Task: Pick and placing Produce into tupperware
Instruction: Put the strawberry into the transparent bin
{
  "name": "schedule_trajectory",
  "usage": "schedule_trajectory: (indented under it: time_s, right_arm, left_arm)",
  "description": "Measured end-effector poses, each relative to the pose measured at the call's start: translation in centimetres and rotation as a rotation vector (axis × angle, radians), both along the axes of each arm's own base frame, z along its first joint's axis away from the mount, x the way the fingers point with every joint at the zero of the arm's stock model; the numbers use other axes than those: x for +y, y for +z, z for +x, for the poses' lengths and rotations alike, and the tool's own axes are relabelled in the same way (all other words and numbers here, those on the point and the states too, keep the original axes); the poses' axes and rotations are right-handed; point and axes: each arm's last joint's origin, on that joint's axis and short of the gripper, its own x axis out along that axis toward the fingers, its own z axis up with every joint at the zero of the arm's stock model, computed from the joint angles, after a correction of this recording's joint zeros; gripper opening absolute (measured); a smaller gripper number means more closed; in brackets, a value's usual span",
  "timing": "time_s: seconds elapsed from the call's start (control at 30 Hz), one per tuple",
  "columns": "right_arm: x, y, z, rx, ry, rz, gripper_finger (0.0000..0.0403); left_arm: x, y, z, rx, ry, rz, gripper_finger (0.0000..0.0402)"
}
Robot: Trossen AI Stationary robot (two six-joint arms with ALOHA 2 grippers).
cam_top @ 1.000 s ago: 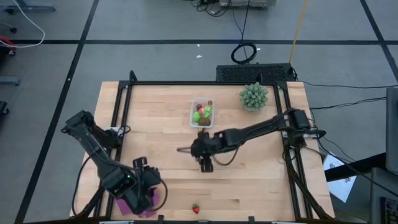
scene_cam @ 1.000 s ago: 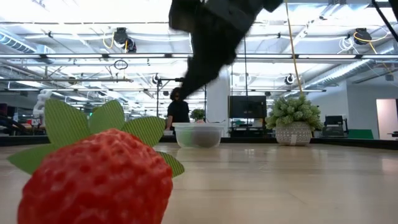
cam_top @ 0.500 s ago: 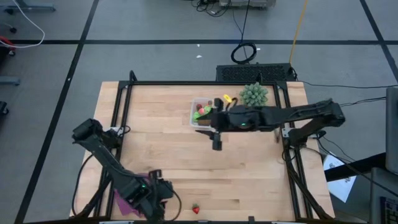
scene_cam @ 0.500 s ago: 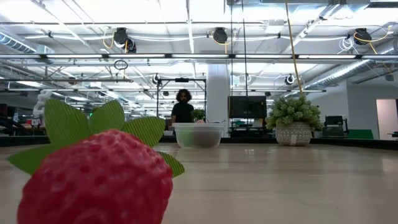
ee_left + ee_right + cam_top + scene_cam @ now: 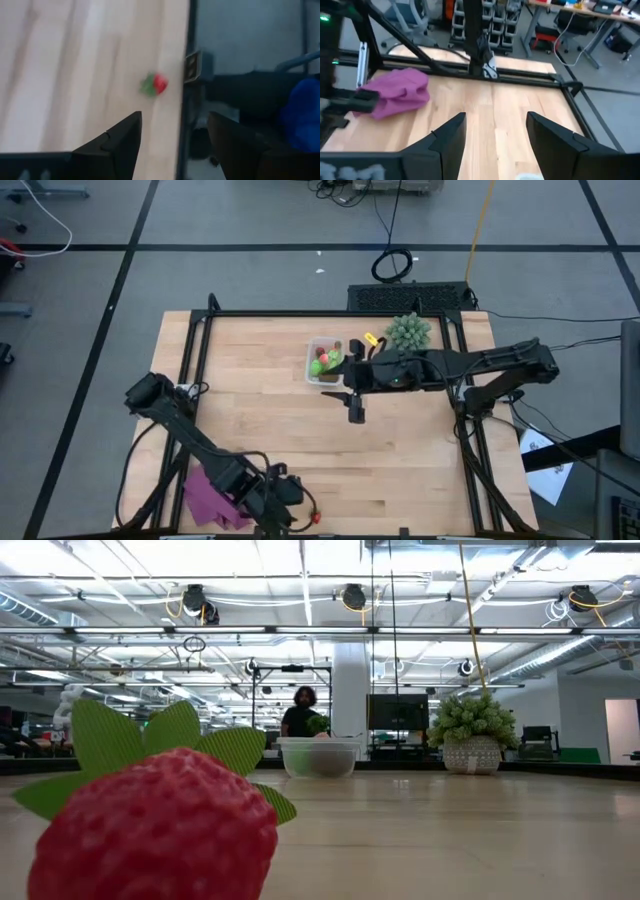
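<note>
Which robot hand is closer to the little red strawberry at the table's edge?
The left. Its end effector sits right beside the strawberry at the near edge. The right end effector hangs far off, by the tupperware.

One counter (image 5: 260, 410) carries everything. On it there is one clear tupperware (image 5: 325, 362), and inside it two light green pieces (image 5: 320, 366) can be counted, plus some red that is too small to count. One strawberry (image 5: 316, 517) lies alone at the counter's near edge, well apart from the tupperware. There is one spiky pale-green plant (image 5: 408, 333) just beside the tupperware, and one purple cloth (image 5: 208, 495) near the strawberry. Two arms reach over the counter, each with one pincer: the left pincer (image 5: 292, 498) near the strawberry, the right pincer (image 5: 355, 408) near the tupperware. One person (image 5: 302, 712) stands in the room behind the tupperware.
</note>
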Motion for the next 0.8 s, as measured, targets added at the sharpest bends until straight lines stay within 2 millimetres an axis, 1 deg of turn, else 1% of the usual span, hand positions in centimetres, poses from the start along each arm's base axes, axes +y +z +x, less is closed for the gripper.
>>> schedule_trajectory:
  time_s: [0.07,0.13,0.33,0.53,0.63,0.8]
  right_arm:
    - [0.2,-0.2,-0.1,0.018,0.001,0.007,0.0201]
    - [0.3,-0.3,-0.2,0.038,0.001,0.021,0.0201]
    - [0.9,-0.5,-0.4,0.052,0.018,0.017,0.0201]
    - [0.9,-0.4,-0.3,0.040,0.016,0.028,0.0201]
    - [0.9,-0.2,-0.2,0.017,0.011,0.045,0.0201]
    - [1.1,0.0,-0.2,0.005,0.017,0.050,0.0201]
  left_arm:
    - [-0.5,-0.6,0.7,-0.021,0.008,-0.020,0.0227]
    - [-0.8,-1.8,1.2,-0.002,0.009,-0.027,0.0227]
    - [-0.8,-4.9,2.9,0.075,0.024,-0.056,0.0227]
    - [-1.6,-7.6,3.6,0.132,-0.016,-0.076,0.0227]
    - [-1.7,-8.4,3.7,0.147,-0.021,-0.062,0.0227]
    - [-1.6,-8.8,3.8,0.120,-0.016,-0.007,0.0227]
